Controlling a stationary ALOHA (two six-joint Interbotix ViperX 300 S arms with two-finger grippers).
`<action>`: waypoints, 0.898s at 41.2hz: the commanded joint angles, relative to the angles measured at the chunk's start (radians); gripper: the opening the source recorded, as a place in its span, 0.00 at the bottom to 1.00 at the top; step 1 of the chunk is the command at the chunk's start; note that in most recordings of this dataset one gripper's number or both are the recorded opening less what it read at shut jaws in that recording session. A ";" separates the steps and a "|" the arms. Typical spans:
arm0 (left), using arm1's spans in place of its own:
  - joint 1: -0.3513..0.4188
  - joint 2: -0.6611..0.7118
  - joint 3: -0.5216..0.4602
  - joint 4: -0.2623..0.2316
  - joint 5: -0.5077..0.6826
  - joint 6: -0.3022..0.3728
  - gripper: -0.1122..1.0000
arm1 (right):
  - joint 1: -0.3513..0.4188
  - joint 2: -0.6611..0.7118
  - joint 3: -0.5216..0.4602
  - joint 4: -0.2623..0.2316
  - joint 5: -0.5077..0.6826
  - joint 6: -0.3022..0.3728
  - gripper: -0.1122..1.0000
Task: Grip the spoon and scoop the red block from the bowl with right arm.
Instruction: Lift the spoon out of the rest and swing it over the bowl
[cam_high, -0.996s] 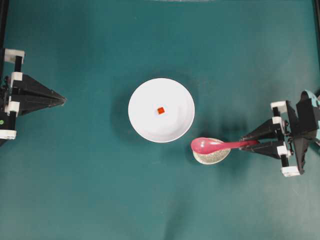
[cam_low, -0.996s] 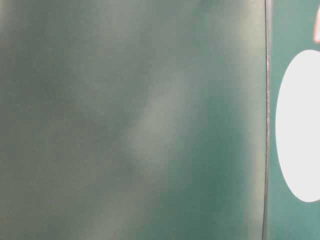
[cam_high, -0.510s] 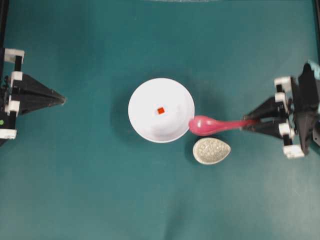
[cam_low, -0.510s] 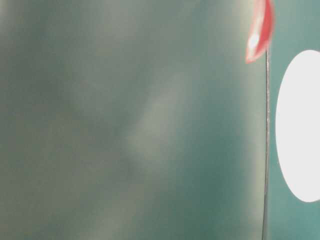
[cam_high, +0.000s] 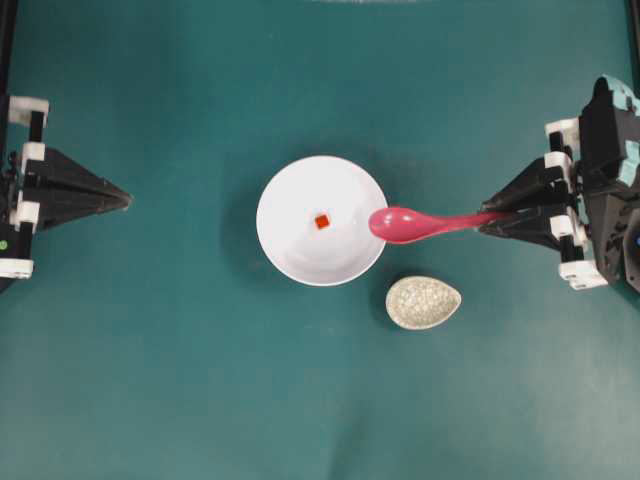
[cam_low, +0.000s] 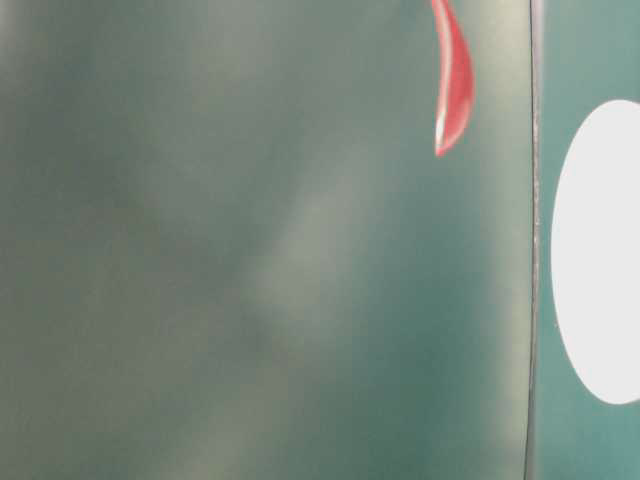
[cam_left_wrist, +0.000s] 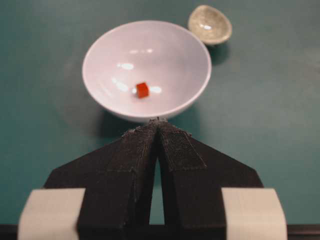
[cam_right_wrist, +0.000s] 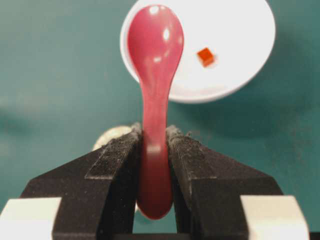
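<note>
My right gripper (cam_high: 492, 219) (cam_right_wrist: 153, 131) is shut on the handle of the pink-red spoon (cam_high: 410, 224) (cam_right_wrist: 154, 60). The spoon is held level above the table, and its scoop hangs at the right rim of the white bowl (cam_high: 300, 258) (cam_right_wrist: 240, 65) (cam_left_wrist: 105, 55). The tiny red block (cam_high: 321, 221) (cam_right_wrist: 205, 56) (cam_left_wrist: 142, 90) lies near the bowl's middle, left of the scoop and apart from it. The spoon (cam_low: 452, 85) shows as a red sliver in the table-level view. My left gripper (cam_high: 128, 200) (cam_left_wrist: 157, 121) rests shut and holds nothing at the far left, pointing at the bowl.
A small oval speckled grey-white dish (cam_high: 423, 302) (cam_left_wrist: 210, 24) sits on the teal table just below and right of the bowl, under the spoon's handle line. The table-level view is mostly a blurred green surface with the bowl's white edge (cam_low: 600, 250) at right.
The right gripper carried the spoon up off the speckled dish and toward the bowl. The scoop now hangs at the bowl's right rim. The left arm has not moved.
</note>
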 joint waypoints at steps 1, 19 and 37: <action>0.002 0.005 -0.028 0.003 -0.005 0.002 0.10 | -0.018 0.005 -0.054 -0.002 0.035 0.000 0.32; 0.002 0.002 -0.026 0.003 -0.005 -0.002 0.10 | -0.089 0.147 -0.225 -0.002 0.250 0.049 0.32; 0.002 0.000 -0.026 0.002 -0.005 -0.003 0.10 | -0.103 0.313 -0.336 -0.005 0.341 0.067 0.32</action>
